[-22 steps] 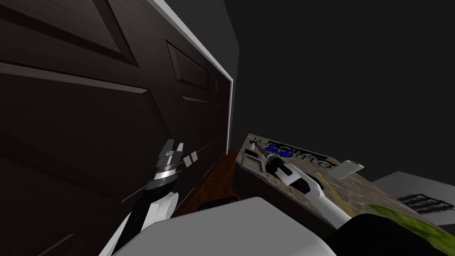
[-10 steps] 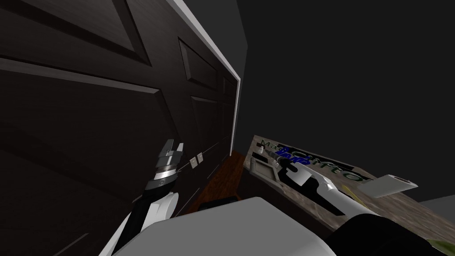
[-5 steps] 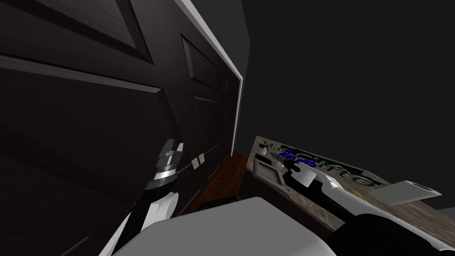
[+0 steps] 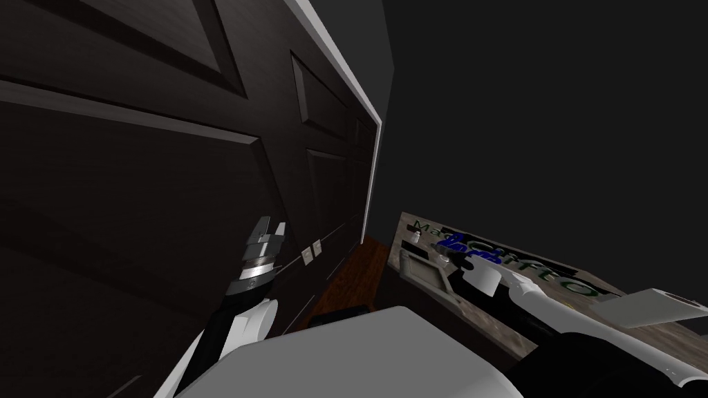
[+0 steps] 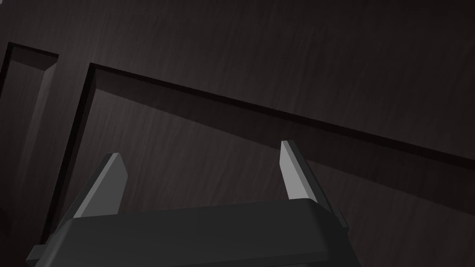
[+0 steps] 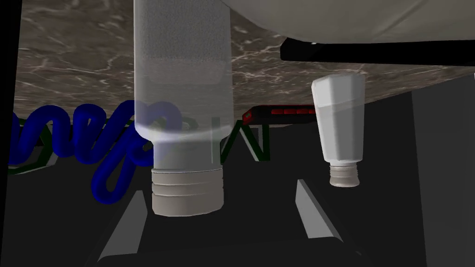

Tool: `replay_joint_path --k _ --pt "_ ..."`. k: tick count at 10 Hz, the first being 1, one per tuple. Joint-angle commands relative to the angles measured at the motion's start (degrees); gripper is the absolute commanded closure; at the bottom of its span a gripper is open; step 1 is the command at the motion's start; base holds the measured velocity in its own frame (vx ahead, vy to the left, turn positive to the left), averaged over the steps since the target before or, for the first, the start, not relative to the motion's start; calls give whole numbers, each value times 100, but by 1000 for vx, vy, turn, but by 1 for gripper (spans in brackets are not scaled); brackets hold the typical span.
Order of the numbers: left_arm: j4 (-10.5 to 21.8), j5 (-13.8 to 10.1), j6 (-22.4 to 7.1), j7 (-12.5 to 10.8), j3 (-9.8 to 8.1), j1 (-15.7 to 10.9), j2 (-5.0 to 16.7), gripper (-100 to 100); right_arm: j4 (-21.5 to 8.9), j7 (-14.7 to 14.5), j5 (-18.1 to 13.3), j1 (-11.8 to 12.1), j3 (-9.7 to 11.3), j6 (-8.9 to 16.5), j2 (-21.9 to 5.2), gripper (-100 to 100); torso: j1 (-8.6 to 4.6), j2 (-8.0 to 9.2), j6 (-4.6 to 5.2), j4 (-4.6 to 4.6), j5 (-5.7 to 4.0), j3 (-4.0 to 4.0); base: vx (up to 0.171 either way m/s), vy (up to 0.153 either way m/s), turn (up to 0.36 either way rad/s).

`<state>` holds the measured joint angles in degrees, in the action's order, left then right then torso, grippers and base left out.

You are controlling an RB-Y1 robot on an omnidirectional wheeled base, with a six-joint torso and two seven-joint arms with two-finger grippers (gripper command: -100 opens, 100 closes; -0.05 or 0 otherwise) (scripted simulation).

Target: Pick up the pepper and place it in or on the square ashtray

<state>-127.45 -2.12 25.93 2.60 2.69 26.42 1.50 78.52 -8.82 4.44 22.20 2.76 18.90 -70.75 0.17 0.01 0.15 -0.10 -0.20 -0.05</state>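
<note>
As the robot has shifted, the open right end effector (image 6: pixel 220 187) straddles the pepper (image 6: pixel 183 92) by the tabletop's (image 6: pixel 69 60) far corner, grasp pending; left end effector (image 5: pixel 200 149) open.

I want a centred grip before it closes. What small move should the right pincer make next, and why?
Probably shift the right pincer sideways to centre it on the nearer shaker, then ease forward. Its fingers stand open; the shaker's cap sits between them but close to one finger, and the smaller shaker stands apart, past the other.
</note>
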Motion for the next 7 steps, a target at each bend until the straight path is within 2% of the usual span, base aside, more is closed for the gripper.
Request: replay_joint_path --k 1,3,4,5,6,7 --pt "0 0 0 0 0 0 0 0 -115 -22 36 64 165 95 -103 -100 0 0 0 0 0 0 30 66 1" --pt "0 0 0 0 0 0 0 0 -307 -61 90 131 499 130 -225 -100 0 18 20 -8 -28 5 44 91 -3" --pt "0 0 0 0 0 0 0 0 -307 -61 90 131 499 130 -225 -100 10 30 34 -12 -44 9 21 82 -18" --pt "0 0 0 0 0 0 0 0 -336 -67 105 152 589 129 -239 -100 2 49 43 -11 -51 19 3 57 -21" --pt "0 0 0 0 0 0 0 0 -341 -66 102 116 541 119 -242 -100 -8 61 45 -9 -56 26 2 25 -7" --pt "0 0 0 0 -1 0 1 0 -352 -71 112 111 559 110 -246 0 -21 66 45 -7 -58 29 0 0 0"
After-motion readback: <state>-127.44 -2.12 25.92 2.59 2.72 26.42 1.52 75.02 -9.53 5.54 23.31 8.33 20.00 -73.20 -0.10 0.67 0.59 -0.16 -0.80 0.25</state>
